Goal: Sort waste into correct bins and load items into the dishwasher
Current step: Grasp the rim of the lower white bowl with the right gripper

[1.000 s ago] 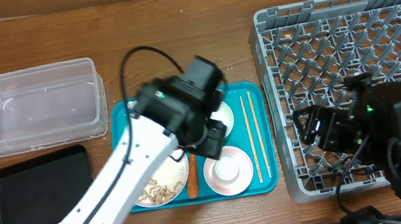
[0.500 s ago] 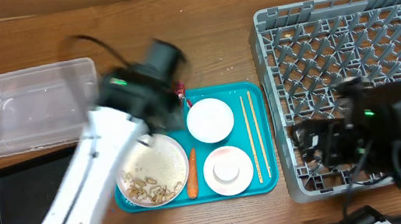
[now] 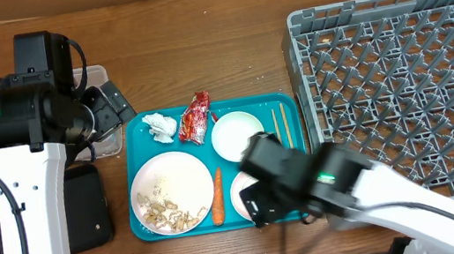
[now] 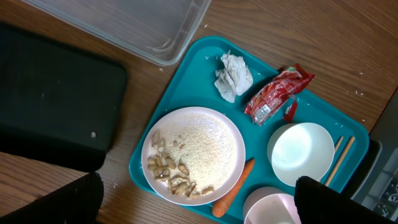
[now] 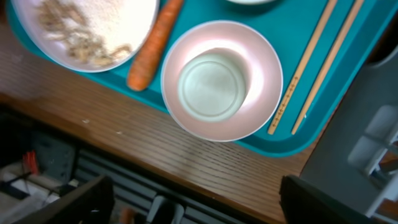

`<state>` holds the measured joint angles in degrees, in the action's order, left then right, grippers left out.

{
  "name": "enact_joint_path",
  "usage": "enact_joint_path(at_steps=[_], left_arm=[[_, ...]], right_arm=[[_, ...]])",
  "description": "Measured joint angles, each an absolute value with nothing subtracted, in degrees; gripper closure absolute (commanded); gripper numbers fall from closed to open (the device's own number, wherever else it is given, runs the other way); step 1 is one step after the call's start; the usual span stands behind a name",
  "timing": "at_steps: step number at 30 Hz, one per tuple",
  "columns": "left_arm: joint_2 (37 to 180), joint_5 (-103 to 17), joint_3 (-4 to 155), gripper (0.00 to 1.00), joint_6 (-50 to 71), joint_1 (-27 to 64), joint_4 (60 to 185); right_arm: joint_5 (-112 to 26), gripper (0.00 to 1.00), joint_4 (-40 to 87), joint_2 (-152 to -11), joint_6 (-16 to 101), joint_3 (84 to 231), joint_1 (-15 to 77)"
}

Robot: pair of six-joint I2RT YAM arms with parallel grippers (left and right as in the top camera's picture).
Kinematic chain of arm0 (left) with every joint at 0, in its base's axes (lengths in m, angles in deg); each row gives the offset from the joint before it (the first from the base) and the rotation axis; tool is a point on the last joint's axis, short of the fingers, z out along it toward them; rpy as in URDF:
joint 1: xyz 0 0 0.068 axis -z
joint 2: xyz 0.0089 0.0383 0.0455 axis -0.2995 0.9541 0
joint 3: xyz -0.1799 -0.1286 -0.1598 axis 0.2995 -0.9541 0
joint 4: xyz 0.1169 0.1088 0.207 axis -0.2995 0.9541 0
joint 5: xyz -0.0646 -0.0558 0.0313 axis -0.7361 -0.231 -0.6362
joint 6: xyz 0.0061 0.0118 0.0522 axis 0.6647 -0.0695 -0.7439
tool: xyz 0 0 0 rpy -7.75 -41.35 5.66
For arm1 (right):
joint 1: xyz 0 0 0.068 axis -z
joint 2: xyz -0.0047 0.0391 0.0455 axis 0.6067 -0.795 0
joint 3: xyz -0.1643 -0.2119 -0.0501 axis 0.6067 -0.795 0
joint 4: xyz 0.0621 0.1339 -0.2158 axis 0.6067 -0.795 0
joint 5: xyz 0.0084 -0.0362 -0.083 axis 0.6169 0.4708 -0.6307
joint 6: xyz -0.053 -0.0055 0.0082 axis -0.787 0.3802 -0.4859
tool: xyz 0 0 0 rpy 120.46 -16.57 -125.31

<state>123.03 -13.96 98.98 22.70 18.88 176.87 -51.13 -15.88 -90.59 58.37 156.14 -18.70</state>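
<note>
On the teal tray (image 3: 303, 210) lie a white tissue (image 3: 159, 126), a red wrapper (image 3: 194, 116), a plate (image 3: 174, 192) with rice and brown scraps, a carrot (image 3: 217, 195), two bowls (image 3: 237, 136) and chopsticks (image 3: 281, 128). My left gripper (image 3: 113, 107) is open and empty by the clear tub (image 3: 93, 74); its wrist view shows the tissue (image 4: 233, 76), wrapper (image 4: 277, 96) and plate (image 4: 196, 152). My right gripper (image 3: 260, 201) is open and empty above the second bowl (image 5: 221, 81), which my arm mostly hides from overhead. The grey rack (image 3: 400, 94) stands on the right.
The black tray (image 3: 87, 209) lies left of the teal tray, partly under my left arm. The right wrist view shows the table's front edge just below the tray (image 5: 298, 140), and the rack's wall (image 5: 367, 137) at the right.
My left arm has swung left from over the tray to the clear tub, uncovering the tissue and wrapper. My right arm has moved from the rack to the tray's front bowl.
</note>
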Motion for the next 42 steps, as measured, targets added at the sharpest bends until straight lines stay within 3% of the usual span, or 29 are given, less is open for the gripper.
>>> enact_joint_path(at_steps=[6,17,21,28,42], left_arm=[[123.0,-14.4,99.0,0.0,22.7,18.9,176.9],[123.0,-14.4,99.0,0.0,22.7,18.9,176.9],[123.0,-14.4,99.0,0.0,22.7,18.9,176.8],[123.0,-14.4,99.0,0.0,22.7,18.9,176.8],[123.0,-14.4,99.0,0.0,22.7,18.9,176.8]], right_arm=[[-52.9,0.14,-10.8,-101.0,59.7,156.0,-18.9],[-54.7,0.14,-4.5,-103.3,60.7,153.0,-18.9],[-54.6,0.2,-3.3,-104.5,61.2,150.3,-18.9],[-54.7,0.46,-0.7,-104.6,61.5,149.9,-18.9],[-57.9,0.48,-6.7,-98.7,62.9,153.5,-18.7]])
